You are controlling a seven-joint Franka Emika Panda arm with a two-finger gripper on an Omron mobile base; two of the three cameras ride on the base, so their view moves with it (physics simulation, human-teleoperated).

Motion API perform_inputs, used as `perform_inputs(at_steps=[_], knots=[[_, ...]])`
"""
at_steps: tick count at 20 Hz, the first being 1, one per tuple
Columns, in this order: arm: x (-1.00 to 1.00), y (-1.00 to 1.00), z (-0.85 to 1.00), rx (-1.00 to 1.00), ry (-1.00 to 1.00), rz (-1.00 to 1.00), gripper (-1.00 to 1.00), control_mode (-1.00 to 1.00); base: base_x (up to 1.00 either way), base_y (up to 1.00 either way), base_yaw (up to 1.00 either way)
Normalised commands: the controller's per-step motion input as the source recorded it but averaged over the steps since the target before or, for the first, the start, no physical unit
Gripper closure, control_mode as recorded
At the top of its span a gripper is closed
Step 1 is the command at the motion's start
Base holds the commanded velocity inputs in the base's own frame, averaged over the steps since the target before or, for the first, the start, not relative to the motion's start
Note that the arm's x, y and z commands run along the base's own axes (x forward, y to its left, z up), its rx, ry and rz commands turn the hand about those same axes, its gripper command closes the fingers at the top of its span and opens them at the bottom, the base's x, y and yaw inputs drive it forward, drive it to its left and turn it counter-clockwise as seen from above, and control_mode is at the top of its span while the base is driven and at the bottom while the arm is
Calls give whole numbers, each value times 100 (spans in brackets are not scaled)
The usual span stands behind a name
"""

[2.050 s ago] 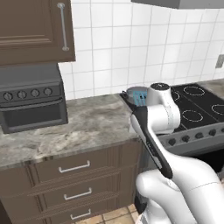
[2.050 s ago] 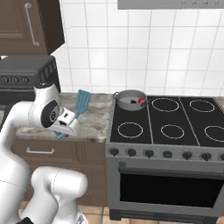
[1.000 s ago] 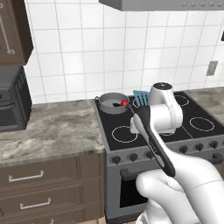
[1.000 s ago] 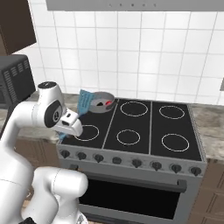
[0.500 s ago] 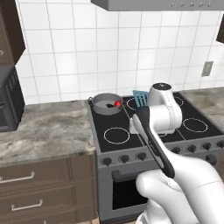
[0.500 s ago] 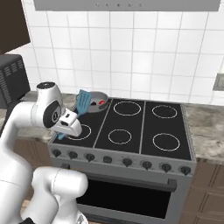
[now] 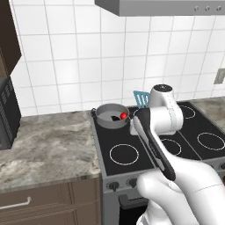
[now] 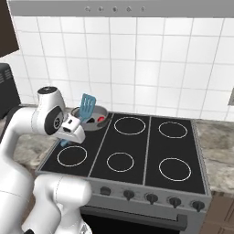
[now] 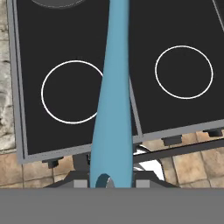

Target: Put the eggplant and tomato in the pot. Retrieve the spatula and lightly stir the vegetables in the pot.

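My gripper (image 8: 74, 124) is shut on the handle of the light blue spatula (image 8: 86, 106), which stands tilted with its slotted blade up, just right of and above the pot (image 8: 103, 111) as seen from the left base camera. In the hand view the spatula handle (image 9: 113, 100) runs up the middle, over the stove's left front burner. The grey pot (image 7: 104, 111) sits on the stove's back left burner. Inside it lie the red tomato (image 7: 124, 115) and the dark eggplant (image 7: 115, 118). From the left base camera the spatula blade (image 7: 140, 98) shows above my arm. The tomato (image 8: 101, 119) shows beside the blade.
The black stove top (image 8: 137, 151) has several burner rings and a row of knobs (image 8: 151, 198) along its front. Stone counter (image 7: 44, 149) lies to the left, with a dark microwave (image 7: 6, 114) at its far end. A range hood (image 7: 162, 6) hangs above, before a tiled wall.
The base has driven to the right, so the whole scene slid left and the stove now lies straight ahead. The spatula stays in my shut gripper at the same height.
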Motion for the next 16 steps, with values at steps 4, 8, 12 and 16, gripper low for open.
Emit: perform_inputs(at_steps=[4,8,12,16], knots=[[0,0,0,0,0,0,100,100,67,0,0],[0,0,0,0,0,0,100,100,20,0,0],[0,0,0,0,0,0,100,100,0,0,0],[0,0,0,0,0,0,100,100,0,0,0]])
